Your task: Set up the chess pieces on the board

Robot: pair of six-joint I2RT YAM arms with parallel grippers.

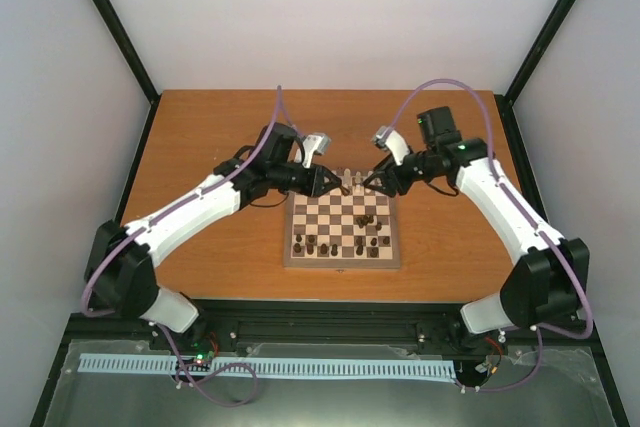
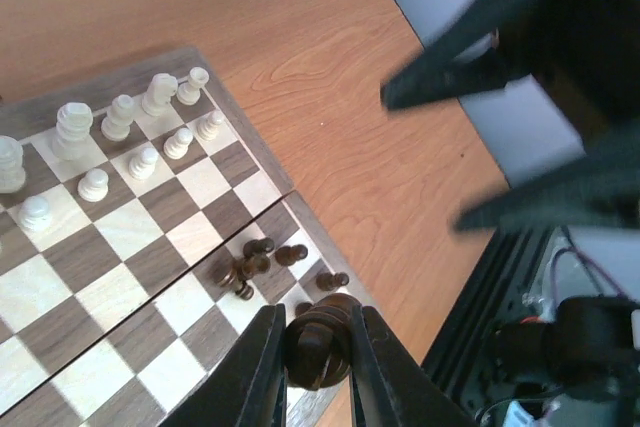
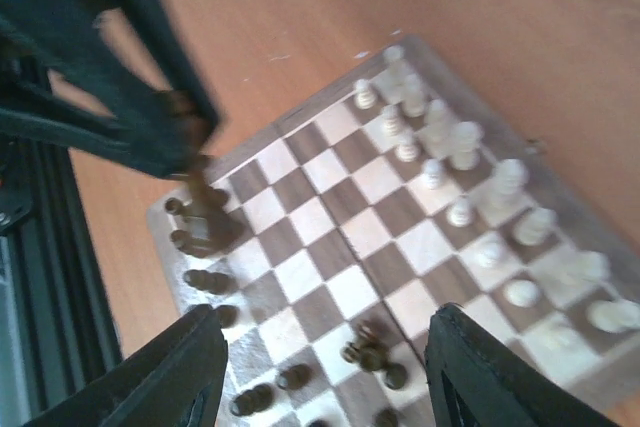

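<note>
Top external: board [image 1: 335, 212] flat on table [image 1: 220, 137], centred between the two arms; both claws meeting over its far edge, close together but apart.
Left claw [image 2: 318, 325]: pinching one dark piece [image 2: 320, 347] between both fingers [image 2: 262, 372]; in left wrist view, seen against the board's corner on the dark side.
Right claw [image 3: 325, 332]: spread wide, nothing between its two tips; looking down on the board's middle squares.
White pieces [image 2: 75, 127]: upright in two rows along the far edge; back row taller, front row small and round-topped.
Dark pieces [image 2: 250, 267]: scattered over the near half; a small cluster lying toppled on the squares, others standing closer to the near edge.
Held piece from right wrist: blurred, hanging under the left claw's tips beside the board's dark-side edge; raised above the board, not touching it.
Table edge: black rail [image 2: 490, 287] just past the wood, near the board's dark side.
Arms in top external: white shells, dark joints, each bent inward toward the board from its base.
</note>
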